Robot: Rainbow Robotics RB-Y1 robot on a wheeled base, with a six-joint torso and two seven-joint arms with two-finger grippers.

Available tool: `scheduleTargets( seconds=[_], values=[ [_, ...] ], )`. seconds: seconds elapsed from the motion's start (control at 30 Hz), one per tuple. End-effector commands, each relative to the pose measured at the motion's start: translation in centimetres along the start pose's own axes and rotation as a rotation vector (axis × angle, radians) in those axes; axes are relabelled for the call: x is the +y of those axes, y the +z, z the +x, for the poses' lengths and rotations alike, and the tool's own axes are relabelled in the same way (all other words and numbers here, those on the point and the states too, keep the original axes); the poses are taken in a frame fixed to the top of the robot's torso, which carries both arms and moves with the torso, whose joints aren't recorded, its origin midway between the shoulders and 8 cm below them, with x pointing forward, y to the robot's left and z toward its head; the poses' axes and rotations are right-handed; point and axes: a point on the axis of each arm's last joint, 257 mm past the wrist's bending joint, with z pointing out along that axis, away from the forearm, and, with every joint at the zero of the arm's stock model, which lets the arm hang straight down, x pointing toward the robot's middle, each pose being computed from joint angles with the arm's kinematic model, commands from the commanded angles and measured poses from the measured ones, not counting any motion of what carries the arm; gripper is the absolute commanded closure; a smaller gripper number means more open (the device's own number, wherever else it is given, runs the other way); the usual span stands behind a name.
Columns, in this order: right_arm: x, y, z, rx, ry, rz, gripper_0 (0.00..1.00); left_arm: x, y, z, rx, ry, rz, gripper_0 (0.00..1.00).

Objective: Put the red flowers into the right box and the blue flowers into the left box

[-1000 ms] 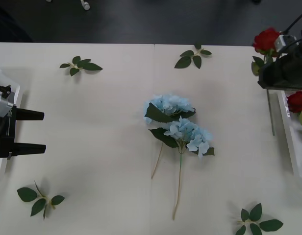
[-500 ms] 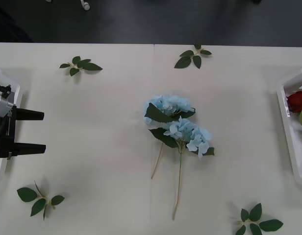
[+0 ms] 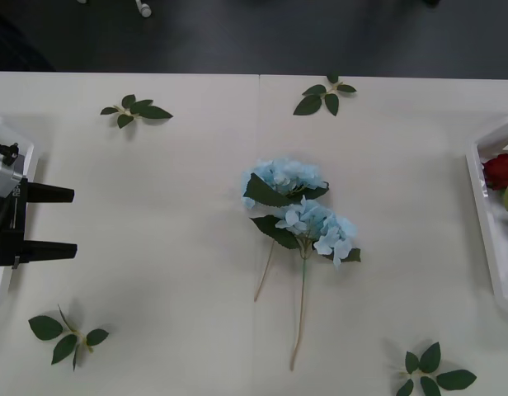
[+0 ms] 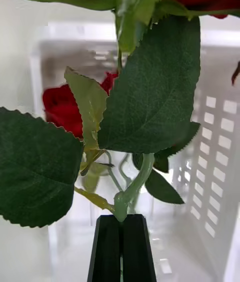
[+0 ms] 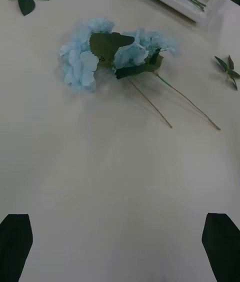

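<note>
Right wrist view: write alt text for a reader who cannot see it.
The right gripper, its black fingers shut on a red rose's green stem, holds the leafy flower above a white slotted box. Another red rose already lies inside the box.

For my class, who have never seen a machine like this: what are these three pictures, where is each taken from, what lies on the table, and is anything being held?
This is a two-armed robot sorting artificial flowers. The front view looks down at a white table from above the arms. Two blue flowers lie mid-table, with loose green leaf sprigs scattered around. The left claw, black and open, waits at the table's left edge beside the left box. The right box sits at the right edge with a red flower inside.

The other two pictures come from cameras on the wrists. The left wrist view looks across at the blue flowers. In the right wrist view, the right claw is shut on a red rose stem, above the white slotted box.
</note>
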Motion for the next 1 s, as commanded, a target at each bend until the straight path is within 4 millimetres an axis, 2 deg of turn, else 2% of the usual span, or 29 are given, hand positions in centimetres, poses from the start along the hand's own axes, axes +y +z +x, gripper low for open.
scheduleTargets(
  seconds=[0.03,0.27,0.57,0.8,0.83,0.87,0.9,0.93,1.0],
  values=[
    [-4.0,-0.4,0.7,0.002,-0.025,0.053,1.00,0.4,-0.6,-0.9,0.012,0.043,-0.007,0.00],
    [-7.0,2.7,2.2,-0.018,-0.079,0.085,1.00,0.4,-0.6,-0.9,0.012,0.043,-0.007,0.00],
    [-9.6,5.1,3.6,-0.012,-0.132,0.158,1.00,0.4,-0.6,-0.9,0.012,0.043,-0.007,0.00],
    [-9.1,6.1,4.0,-0.012,-0.133,0.142,0.99,0.4,-0.6,-0.9,0.012,0.043,-0.007,0.00],
    [-8.7,6.1,3.7,-0.021,-0.129,0.129,0.74,0.4,-0.6,-0.9,0.012,0.043,-0.007,0.00],
    [-8.4,6.1,3.6,-0.026,-0.125,0.119,0.58,0.4,-0.6,-0.9,0.012,0.043,-0.007,0.00],
    [-8.1,6.1,3.4,-0.036,-0.117,0.106,0.34,0.4,-0.6,-0.9,0.012,0.043,-0.007,0.00],
    [-7.9,6.2,3.3,-0.041,-0.118,0.098,0.20,0.4,-0.6,-0.9,0.012,0.043,-0.007,0.00],
    [-7.8,6.2,3.1,-0.045,-0.132,0.099,0.12,0.4,-0.6,-0.9,0.012,0.043,-0.007,0.00]
  ],
)
